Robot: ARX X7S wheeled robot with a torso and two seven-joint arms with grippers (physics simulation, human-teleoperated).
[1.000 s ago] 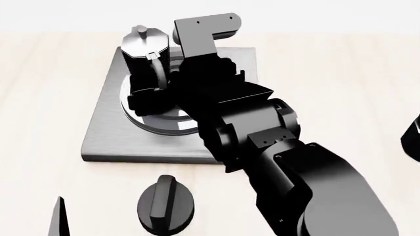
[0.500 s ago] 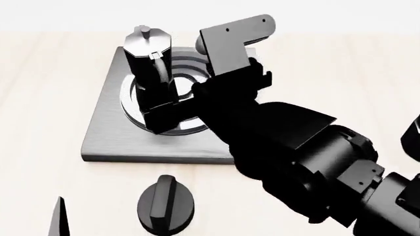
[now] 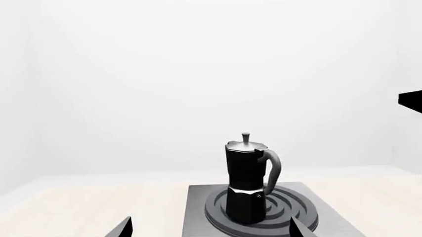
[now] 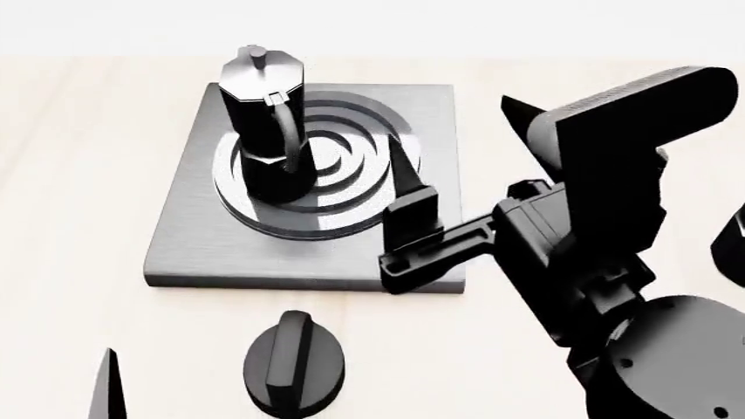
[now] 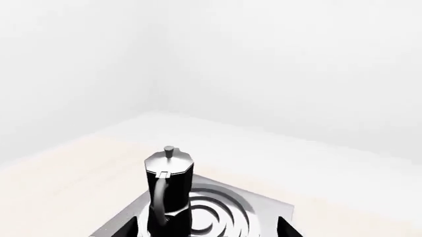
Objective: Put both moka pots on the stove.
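One moka pot point(image 4: 265, 109) stands upright on the left part of the burner rings of the stove point(image 4: 402, 105), handle toward me. It also shows in the left wrist view point(image 3: 245, 177) and the right wrist view point(image 5: 168, 190). My right gripper point(image 4: 466, 164) hangs open over the stove's near right corner, clear of the pot, with nothing between its fingers point(image 5: 285, 228). My left gripper point(image 3: 211, 229) is open and empty, low and in front of the stove, aimed at the pot. A black shape point(image 4: 734, 246) is cut off at the right edge; I cannot tell what it is.
A low round black knob point(image 4: 295, 362) sits on the pale wooden table point(image 4: 82, 175) just in front of the stove. One left finger point(image 4: 106, 388) pokes in at the bottom left. My right arm point(image 4: 629, 288) fills the lower right.
My right gripper has let go of the moka pot and drawn back to the right and toward me. The pot stays upright on the burner.
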